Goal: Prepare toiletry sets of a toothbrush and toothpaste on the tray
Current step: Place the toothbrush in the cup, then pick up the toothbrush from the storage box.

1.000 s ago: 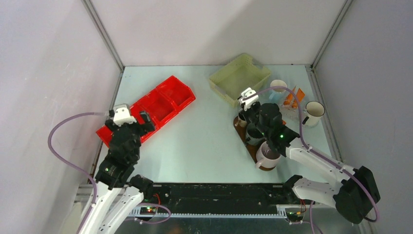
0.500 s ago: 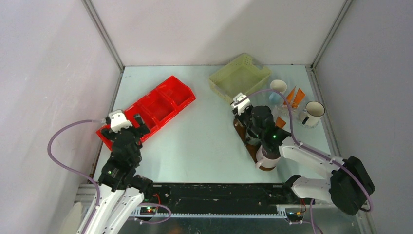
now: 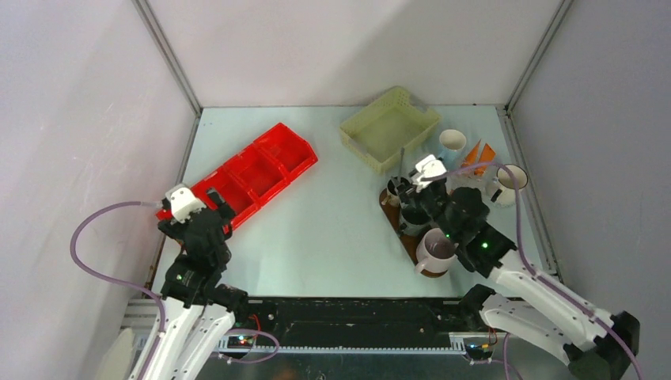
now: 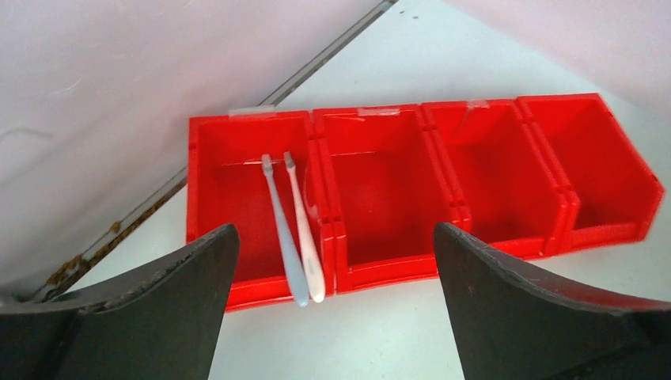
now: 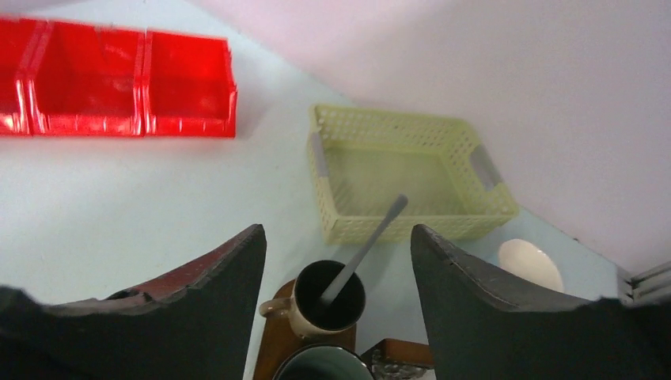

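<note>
I have a wide lane down the middle of the bench (image 3: 332,222), between the red bin (image 3: 261,170) by the left edge and the tray (image 3: 403,236) toward the right. The right side is tight: mugs (image 3: 434,249) crowd the tray, a toothbrush (image 5: 368,245) leans up from the small brown mug (image 5: 297,315), the mesh basket (image 3: 389,127) just beyond.

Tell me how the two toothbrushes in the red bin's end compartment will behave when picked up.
Likely light and stiff: the toothbrushes look slim and straight. They lie close side by side, so gripping one may drag the other. Their handle ends seem propped on the near wall of the red bin, so they could slide when nudged.
</note>
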Motion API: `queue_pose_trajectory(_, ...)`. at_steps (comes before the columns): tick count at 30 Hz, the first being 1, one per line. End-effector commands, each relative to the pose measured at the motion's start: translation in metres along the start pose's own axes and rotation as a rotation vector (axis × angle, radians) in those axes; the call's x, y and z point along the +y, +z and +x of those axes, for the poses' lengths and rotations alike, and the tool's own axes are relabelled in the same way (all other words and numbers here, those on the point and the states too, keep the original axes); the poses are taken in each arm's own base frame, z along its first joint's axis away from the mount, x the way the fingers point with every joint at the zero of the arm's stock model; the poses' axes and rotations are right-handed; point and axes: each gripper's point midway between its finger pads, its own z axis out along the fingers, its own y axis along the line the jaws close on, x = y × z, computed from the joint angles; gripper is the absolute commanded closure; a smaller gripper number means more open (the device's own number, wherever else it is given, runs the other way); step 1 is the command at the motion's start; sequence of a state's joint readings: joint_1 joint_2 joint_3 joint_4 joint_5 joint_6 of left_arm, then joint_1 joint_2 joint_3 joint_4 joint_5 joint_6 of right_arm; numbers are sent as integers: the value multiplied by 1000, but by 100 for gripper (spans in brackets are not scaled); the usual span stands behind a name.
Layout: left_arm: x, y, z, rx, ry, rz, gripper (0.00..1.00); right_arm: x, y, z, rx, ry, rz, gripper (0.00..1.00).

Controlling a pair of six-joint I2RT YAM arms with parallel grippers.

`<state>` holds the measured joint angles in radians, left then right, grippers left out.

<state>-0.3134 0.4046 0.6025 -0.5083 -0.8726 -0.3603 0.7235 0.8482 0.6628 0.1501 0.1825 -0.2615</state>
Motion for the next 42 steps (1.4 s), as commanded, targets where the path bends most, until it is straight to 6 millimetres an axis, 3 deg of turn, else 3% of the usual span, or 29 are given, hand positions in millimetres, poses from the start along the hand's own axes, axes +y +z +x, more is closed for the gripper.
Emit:
queue_pose_trajectory(1,16,1,-2,12,-132,-117,0,-21,-23,-22,-57,42,86,28)
queue_pose_trajectory(8,26,15,31,150,-219,-218,2,-45,-52,-31,-88,83,189,20)
queue_pose_trajectory(14,44,33,64,255,-298,-337,19,-61,-64,-31,-108,142,282,17)
queue_pose_trajectory(21,56,53,85,352,-317,-405,36,-68,-76,-42,-158,171,304,17)
queue_pose_trajectory(27,66,67,96,418,-319,-458,49,-76,-86,-47,-180,183,341,17)
queue_pose_trajectory(42,76,109,115,539,-316,-526,62,-78,-92,-56,-221,181,335,16)
